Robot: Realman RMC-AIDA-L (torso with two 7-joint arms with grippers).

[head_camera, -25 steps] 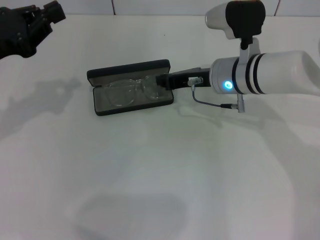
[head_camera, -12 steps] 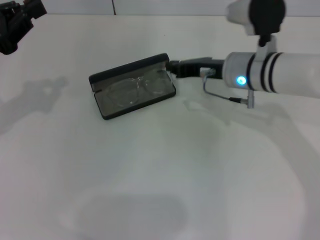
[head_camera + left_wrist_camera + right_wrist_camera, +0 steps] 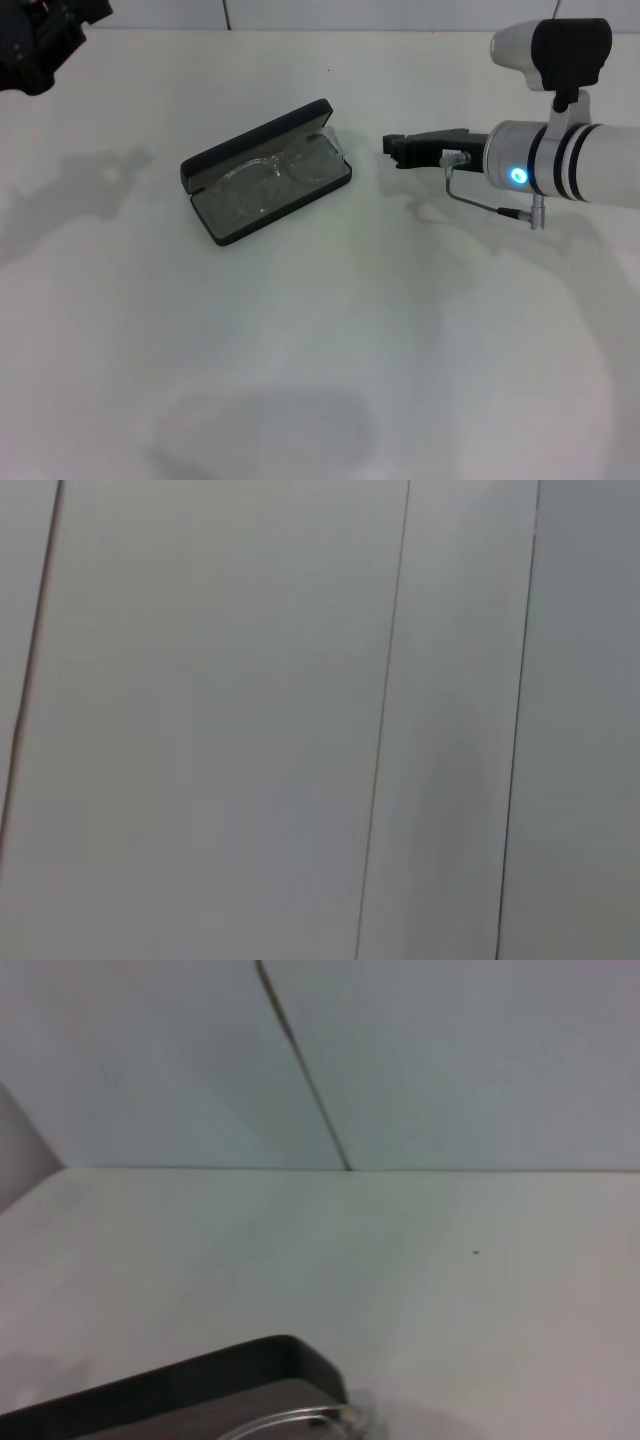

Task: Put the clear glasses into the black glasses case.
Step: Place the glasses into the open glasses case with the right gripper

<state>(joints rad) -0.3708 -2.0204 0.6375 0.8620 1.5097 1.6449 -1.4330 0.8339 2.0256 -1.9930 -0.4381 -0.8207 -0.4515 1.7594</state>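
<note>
The black glasses case (image 3: 232,228) lies open on the white table, left of centre in the head view, turned at a slant with its lid (image 3: 255,140) raised at the back. The clear glasses (image 3: 272,176) lie inside it on the grey lining. My right gripper (image 3: 391,150) hovers just right of the case, a short gap away, holding nothing. The right wrist view shows the case's black rim (image 3: 190,1380) and a bit of the clear glasses (image 3: 305,1418) at its lower edge. My left gripper (image 3: 40,35) is parked at the far left back corner.
The white table (image 3: 320,340) spreads wide in front of the case. A grey cable loop (image 3: 480,205) hangs under my right wrist. A panelled wall (image 3: 420,1050) rises behind the table. The left wrist view shows only wall panels (image 3: 250,720).
My right gripper has drawn back to the right, out of the case, leaving the glasses inside. The case has swung so its right end points farther back.
</note>
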